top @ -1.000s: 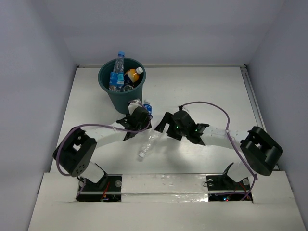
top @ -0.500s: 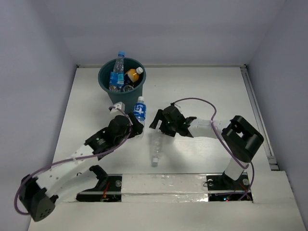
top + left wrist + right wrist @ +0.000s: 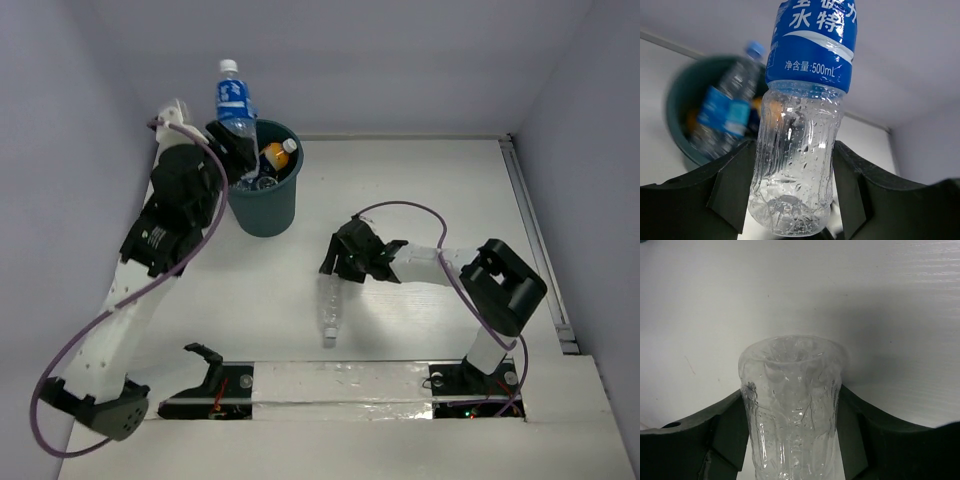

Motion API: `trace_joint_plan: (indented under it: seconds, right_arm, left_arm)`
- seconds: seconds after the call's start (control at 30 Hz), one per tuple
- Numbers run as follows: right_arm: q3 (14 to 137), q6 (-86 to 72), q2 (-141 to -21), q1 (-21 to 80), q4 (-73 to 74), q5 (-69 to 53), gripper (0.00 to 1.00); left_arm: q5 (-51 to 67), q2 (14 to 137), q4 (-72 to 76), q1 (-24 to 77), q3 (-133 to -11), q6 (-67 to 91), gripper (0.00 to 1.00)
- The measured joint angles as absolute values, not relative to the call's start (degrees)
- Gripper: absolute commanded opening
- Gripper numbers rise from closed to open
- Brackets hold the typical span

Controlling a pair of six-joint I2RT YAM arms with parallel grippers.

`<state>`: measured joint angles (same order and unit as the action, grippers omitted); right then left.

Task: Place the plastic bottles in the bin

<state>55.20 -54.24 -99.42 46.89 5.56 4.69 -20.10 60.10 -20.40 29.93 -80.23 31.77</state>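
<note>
Blue-label bottle (image 3: 805, 125): upright, cap up, lower body pinched between your left jaws. It is raised high by left rim of bin (image 3: 262, 210); cannot tell whether it is over the opening. Bin holds second blue bottle (image 3: 725, 112) and orange bottle (image 3: 275, 157). Clear bottle (image 3: 327, 308) lies on counter (image 3: 420, 190), cap end toward arm bases. Your right jaws clamp its base end, one finger each side.
</note>
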Motion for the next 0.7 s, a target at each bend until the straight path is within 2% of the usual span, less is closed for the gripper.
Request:
trace_joint_plan:
  seconds: [0.03, 0.17, 0.33, 0.43, 0.53, 0.57, 0.7]
  right_arm:
    - [54.87, -54.17, -99.20, 46.89, 5.45, 4.56, 0.63]
    - [52.62, -52.80, -96.18, 46.89, 5.98, 4.49, 0.62]
    - [51.66, -50.30, -89.67, 46.89, 7.60, 5.23, 0.62]
    - [52.42, -48.71, -85.60, 46.89, 9.19, 5.98, 0.61]
    - [56.21, -46.65, -82.17, 46.89, 12.84, 7.40, 0.61]
    - [58.48, -45.91, -81.28, 46.89, 14.09, 8.08, 0.61]
    - [70.02, -42.48, -79.37, 46.89, 16.38, 11.38, 0.61]
  left_arm:
    - [-19.20, 62.85, -18.90, 25.30, -81.69, 30.30, 0.43]
    - [-17.74, 70.04, -15.73, 17.96, -83.00, 27.62, 0.43]
    - [-15.73, 78.81, -11.90, 15.94, -80.36, 25.34, 0.44]
    - [-15.18, 81.73, -10.09, 15.86, -76.44, 24.60, 0.51]
    - [-15.68, 82.56, -7.27, 15.75, -73.36, 23.86, 0.72]
    - [-15.70, 82.00, -5.96, 15.66, -72.51, 23.75, 0.84]
    - [-16.19, 78.28, -3.16, 15.66, -67.79, 23.62, 0.99]
